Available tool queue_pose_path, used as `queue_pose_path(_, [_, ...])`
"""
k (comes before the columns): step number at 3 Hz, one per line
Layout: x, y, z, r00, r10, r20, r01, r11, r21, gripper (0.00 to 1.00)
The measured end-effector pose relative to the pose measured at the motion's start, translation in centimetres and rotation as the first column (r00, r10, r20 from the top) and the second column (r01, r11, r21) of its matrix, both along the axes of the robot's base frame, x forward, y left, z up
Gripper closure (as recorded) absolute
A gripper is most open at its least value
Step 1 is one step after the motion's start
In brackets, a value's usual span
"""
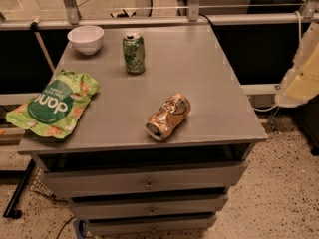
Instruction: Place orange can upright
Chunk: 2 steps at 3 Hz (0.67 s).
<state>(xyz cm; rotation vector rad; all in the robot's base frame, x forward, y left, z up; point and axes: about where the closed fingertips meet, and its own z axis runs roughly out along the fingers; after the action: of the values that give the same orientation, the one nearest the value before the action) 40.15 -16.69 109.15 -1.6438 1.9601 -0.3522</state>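
The orange can (pixel 168 116) lies on its side near the front middle of the grey cabinet top (pixel 199 73). Its silver top end points toward the front left, and its body angles back to the right. My gripper (pixel 303 68) shows as a pale yellow-white shape at the right edge of the camera view. It is off the cabinet top, well to the right of the can and higher than it. It holds nothing that I can see.
A green can (pixel 133 53) stands upright at the back middle. A white bowl (pixel 85 38) sits at the back left corner. A green snack bag (pixel 54 103) lies at the left edge, partly overhanging. Drawers (pixel 148 185) lie below; a rail (pixel 149 20) runs behind.
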Motion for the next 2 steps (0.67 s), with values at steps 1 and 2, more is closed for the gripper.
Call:
queue_pose_path(1, [0.00,0.00,0.00,1.0000,0.000,0.000,0.000,1.000,0.000,0.00])
queue_pose_path(2, [0.00,0.02,0.00,1.0000,0.001,0.000,-0.001,1.000,0.000,0.00])
